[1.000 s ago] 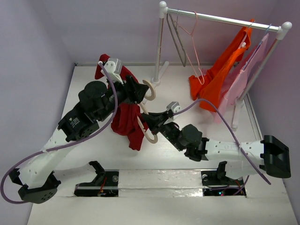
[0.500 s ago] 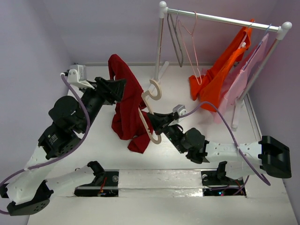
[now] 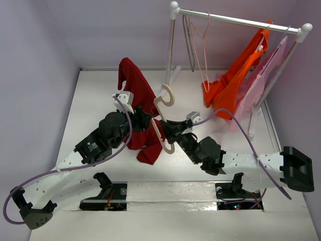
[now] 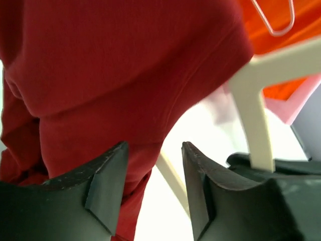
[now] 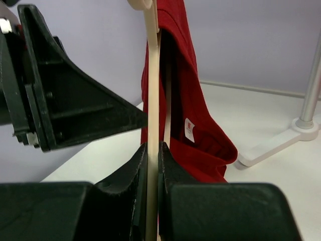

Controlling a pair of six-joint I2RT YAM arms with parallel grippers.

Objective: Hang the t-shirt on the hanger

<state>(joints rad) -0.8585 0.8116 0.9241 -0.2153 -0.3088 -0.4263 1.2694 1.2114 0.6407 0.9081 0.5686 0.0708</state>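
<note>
Right pincer (image 3: 169, 129): clenched. In the right wrist view my right pincer (image 5: 152, 150) has both fingers pressed flat against the narrow edge of the hanger (image 5: 152, 95), one on each side. I hold the hanger (image 3: 161, 131) in the air above the middle of the surface (image 3: 95, 95). It stands on edge, with the hook up and turned toward the far edge.

Left pincer (image 3: 144, 120): released. In the left wrist view the fingers of my left pincer (image 4: 155, 150) stand apart with nothing pinched between them. The lower hem of the t-shirt (image 4: 125, 60) and a cream bar of the hanger (image 4: 256, 125) lie just beyond the gap. From above, this pincer sits just to the left of the hanger, against the red cloth.

T-shirt (image 3: 134, 85): red, draped over the hanger arm that points toward the far left corner. It rises to a peak there and hangs down in folds on the hanger's left side. The hanger arm that points toward the near edge is bare. In the right wrist view the t-shirt (image 5: 200, 135) lies behind the hanger, and a white label (image 5: 189, 130) shows inside it.

Rack (image 3: 235, 20): stands along the far right corner. It carries a thin grey hanger (image 3: 189, 45), a thin pink hanger (image 3: 203, 45), an orange garment (image 3: 235, 85) and a pink garment (image 3: 266, 80), all well apart from both pincers.
</note>
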